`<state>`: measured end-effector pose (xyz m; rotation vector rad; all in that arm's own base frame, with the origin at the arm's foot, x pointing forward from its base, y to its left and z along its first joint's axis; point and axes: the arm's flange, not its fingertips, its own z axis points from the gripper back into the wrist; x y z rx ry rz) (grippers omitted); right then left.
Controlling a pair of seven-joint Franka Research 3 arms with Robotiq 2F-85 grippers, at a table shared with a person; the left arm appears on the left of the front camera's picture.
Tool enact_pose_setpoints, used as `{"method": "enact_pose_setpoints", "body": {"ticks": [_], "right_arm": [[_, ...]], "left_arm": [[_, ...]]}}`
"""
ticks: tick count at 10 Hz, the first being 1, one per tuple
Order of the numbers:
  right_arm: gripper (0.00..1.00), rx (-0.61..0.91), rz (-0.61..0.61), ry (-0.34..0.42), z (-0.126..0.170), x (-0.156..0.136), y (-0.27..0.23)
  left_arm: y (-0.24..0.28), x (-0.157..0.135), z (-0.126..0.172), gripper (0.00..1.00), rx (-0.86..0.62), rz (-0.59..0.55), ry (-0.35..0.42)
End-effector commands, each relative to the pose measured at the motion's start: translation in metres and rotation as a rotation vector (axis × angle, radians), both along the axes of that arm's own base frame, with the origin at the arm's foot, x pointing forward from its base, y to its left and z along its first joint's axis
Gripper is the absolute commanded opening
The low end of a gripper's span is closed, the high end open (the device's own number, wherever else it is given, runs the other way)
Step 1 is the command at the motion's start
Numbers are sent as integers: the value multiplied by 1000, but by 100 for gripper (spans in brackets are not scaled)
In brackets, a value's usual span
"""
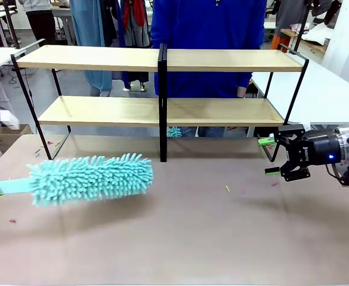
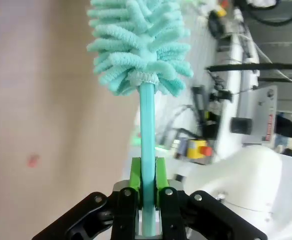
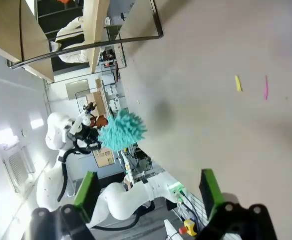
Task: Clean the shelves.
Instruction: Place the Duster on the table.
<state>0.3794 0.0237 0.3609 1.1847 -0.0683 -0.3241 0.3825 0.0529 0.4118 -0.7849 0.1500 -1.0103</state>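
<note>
— Where do the shelves sit, and which way do they run?

— I see the wide two-tier shelves of light wooden boards on a thin black metal frame (image 1: 162, 59) at the far side of the beige worktop (image 1: 186, 238), long axis running left to right, a central black upright splitting each tier.

— And your end effectors?

— My left end effector (image 2: 147, 182) is clamped on the flat turquoise handle of a fluffy turquoise chenille duster (image 1: 90, 177), which lies roughly horizontal, head pointing right. My right end effector (image 1: 271, 157) hangs spread wide, holding nothing, near the shelves' right end.
</note>
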Motion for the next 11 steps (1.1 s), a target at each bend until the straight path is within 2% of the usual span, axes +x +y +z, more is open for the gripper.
{"method": "enact_pose_setpoints", "body": {"ticks": [1, 3, 4, 5, 6, 7, 8, 9, 10, 11], "right_arm": [[100, -3, 1, 14, 3, -1, -2], [100, -3, 1, 14, 3, -1, -2], [100, -3, 1, 14, 3, -1, -2], [100, -3, 1, 14, 3, -1, -2], [100, -3, 1, 14, 3, -1, -2], [100, -3, 1, 14, 3, -1, -2], [100, -3, 1, 14, 3, -1, -2], [100, 0, -2, 0, 0, 0, -1], [100, 6, -27, 9, 9, -1, 1], [100, 6, -74, 43, 28, -2, 4]], "left_arm": [[4, 18, -8, 13, 15, -49, -112], [5, 22, -14, 13, 42, -84, -92], [7, 22, -12, 17, 34, -71, -96], [14, 25, -8, 72, 39, -53, -126], [25, 25, 1, 76, 36, 22, -210], [40, 24, 15, 100, 51, 167, -375], [57, 19, 34, 100, 15, 359, -516], [74, 11, 51, 100, -82, 508, -584], [81, 5, 57, 94, -153, 537, -581], [86, -5, 62, 100, -239, 568, -539]]}}
